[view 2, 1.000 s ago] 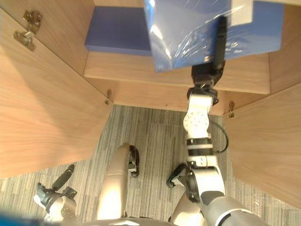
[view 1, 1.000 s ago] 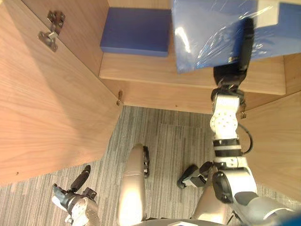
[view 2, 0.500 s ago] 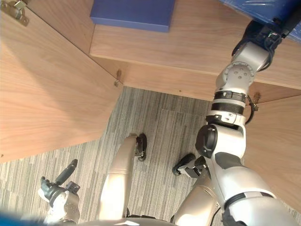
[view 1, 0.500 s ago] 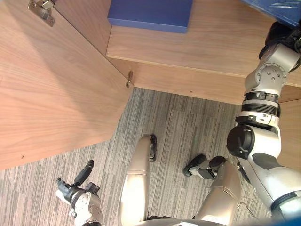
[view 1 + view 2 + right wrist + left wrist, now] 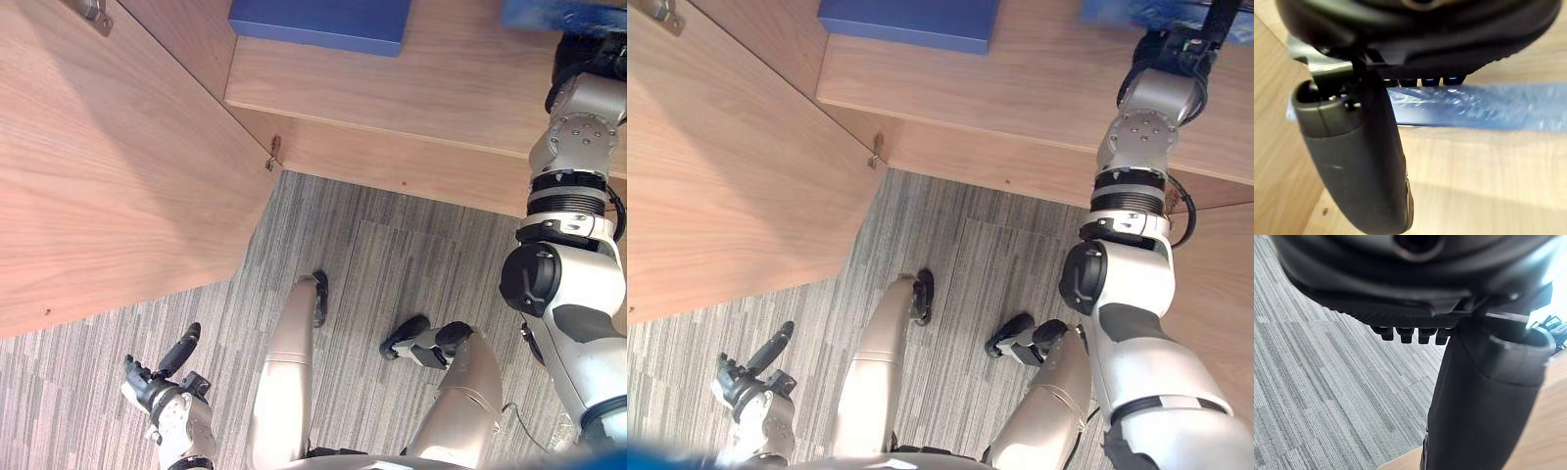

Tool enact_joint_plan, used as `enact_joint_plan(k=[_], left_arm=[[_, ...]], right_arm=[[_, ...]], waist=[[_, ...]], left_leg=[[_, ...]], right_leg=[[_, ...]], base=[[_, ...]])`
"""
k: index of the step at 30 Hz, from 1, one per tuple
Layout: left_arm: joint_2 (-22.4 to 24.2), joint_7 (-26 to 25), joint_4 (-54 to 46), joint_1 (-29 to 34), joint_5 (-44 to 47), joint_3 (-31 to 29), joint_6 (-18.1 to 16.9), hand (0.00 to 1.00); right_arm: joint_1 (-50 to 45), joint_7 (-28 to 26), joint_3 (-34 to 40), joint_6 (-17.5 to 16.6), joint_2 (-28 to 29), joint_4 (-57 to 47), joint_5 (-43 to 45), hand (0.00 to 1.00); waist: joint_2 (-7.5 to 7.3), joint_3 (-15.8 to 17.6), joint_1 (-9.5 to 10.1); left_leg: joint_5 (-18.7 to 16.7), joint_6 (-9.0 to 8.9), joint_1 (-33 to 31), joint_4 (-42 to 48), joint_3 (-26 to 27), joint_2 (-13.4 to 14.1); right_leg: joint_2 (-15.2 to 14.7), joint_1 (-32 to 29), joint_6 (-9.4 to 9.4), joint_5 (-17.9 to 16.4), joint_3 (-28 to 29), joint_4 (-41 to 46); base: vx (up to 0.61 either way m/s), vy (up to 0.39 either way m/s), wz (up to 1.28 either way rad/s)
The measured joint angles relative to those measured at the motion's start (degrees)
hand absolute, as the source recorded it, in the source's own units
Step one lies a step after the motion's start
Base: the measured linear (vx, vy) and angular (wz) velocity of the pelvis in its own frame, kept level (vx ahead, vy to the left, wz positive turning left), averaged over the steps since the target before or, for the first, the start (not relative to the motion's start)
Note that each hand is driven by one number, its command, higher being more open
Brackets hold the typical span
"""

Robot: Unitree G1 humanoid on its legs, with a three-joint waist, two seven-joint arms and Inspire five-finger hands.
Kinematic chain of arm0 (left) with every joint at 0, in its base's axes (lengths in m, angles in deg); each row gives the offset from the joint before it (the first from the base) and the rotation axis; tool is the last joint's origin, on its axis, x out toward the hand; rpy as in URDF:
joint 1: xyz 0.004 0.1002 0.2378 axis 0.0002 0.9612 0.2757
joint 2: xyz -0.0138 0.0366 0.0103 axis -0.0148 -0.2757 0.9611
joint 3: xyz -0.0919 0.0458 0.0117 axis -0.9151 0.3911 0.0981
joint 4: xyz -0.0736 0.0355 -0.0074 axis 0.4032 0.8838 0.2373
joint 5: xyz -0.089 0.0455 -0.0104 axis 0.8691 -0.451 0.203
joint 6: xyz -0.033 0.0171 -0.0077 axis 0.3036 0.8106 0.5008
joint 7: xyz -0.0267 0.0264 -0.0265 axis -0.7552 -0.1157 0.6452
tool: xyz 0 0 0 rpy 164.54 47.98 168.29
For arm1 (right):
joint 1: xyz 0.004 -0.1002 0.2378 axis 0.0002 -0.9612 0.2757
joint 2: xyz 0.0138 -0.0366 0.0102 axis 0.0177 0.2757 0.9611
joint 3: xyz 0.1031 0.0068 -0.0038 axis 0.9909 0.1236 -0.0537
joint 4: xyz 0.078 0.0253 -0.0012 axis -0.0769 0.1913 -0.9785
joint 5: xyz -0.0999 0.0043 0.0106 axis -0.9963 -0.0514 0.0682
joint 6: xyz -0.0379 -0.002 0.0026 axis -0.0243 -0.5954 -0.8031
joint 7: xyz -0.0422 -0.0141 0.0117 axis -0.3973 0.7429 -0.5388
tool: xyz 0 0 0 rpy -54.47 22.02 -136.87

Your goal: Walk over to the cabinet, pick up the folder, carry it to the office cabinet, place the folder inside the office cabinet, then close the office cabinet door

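Right wrist view: folder [image 5: 1488, 105] appearing to be lying flat on shelf [image 5: 1474, 171], plastic wrap shining. Likely handling light, floppy, slippery; pinching edge nearest shelf front looking safest. Right hand [image 5: 1361, 161] reaching over shelf beside folder; hold unclear, cannot tell. Right arm stretching toward shelf. Left hand [image 5: 152, 384] hanging well below shelf, relaxed, holding nothing.

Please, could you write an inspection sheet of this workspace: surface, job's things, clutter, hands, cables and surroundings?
surface: wooden cabinet shelf.
job's things: blue folder on or just above the shelf, right side; cabinet door open.
clutter: blue box on the shelf, left of the folder.
hands: right hand raised at the folder, grip unclear; left hand low, open, holding nothing.
cables: black cable looping along the right arm; thin cable near the robot's leg.
surroundings: grey striped carpet.
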Motion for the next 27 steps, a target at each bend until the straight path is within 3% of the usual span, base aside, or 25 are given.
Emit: enact_joint_plan(k=[16,19,20,21,22,24,27], left_arm=[[-0.08,0.77,0.95,-0.03,0.17,-0.45,-0.01,1.00],[-0.12,0.78,1.65,-0.04,0.16,-0.85,-0.01,1.00],[-0.16,0.84,2.12,-0.05,0.13,-0.86,-0.04,1.00],[-0.17,0.90,2.31,-0.04,0.13,-0.86,-0.04,1.00],[-0.17,1.14,2.49,-0.05,0.10,-0.84,-0.04,1.00],[-0.19,1.50,2.50,-0.05,0.08,-0.84,-0.06,1.00],[-0.88,3.56,3.47,0.09,0.04,-0.84,-0.06,1.00]], right_arm=[[0.01,-0.16,-0.13,4.39,-0.57,6.37,-2.67,1.00],[0.01,-0.16,-3.72,9.46,-1.90,9.48,-13.41,1.00],[-0.01,-0.26,-6.48,13.57,-2.68,11.68,-23.84,1.00],[-0.03,-0.64,-8.36,15.28,-3.16,12.68,-28.26,1.00],[-0.20,-3.32,-11.65,19.96,-3.97,14.07,-42.19,1.00],[-1.00,-7.73,-13.93,22.92,-5.03,14.08,-51.42,1.00],[-2.30,-15.83,-20.89,24.05,-8.69,13.98,-61.74,1.00]], waist=[[0.20,0.10,-0.67],[0.20,0.10,-0.86],[0.21,0.09,-1.28],[0.21,0.09,-1.52],[0.21,0.09,-1.98],[0.22,0.08,-2.22],[0.21,0.07,-2.13]], left_leg=[[0.14,-0.01,0.20,0.27,0.09,0.19],[0.14,-0.01,0.53,0.37,0.13,0.37],[0.14,-0.01,0.79,0.40,0.13,0.41],[0.13,-0.01,0.92,0.42,0.13,0.43],[0.13,-0.01,1.03,0.47,0.14,0.57],[0.14,-0.01,1.27,0.46,0.21,0.79],[0.26,-0.11,1.78,0.17,0.40,0.96]], right_leg=[[0.17,0.17,-0.18,-0.08,0.20,0.02],[0.36,0.45,-0.20,-0.08,0.35,0.02],[0.38,0.76,-0.20,-0.08,0.34,0.01],[0.40,0.91,-0.20,-0.08,0.34,0.01],[0.52,1.01,-0.23,-0.08,0.37,0.01],[0.72,1.04,-0.38,-0.02,0.52,0.01],[0.85,1.10,-0.51,0.02,0.84,0.01]], base=[[0.00,-0.001,0.00],[0.00,-0.003,-0.02],[0.00,0.000,0.00],[0.00,0.000,-0.04],[0.00,0.000,-0.04],[0.00,-0.013,-0.06],[0.00,-0.032,-0.04]])
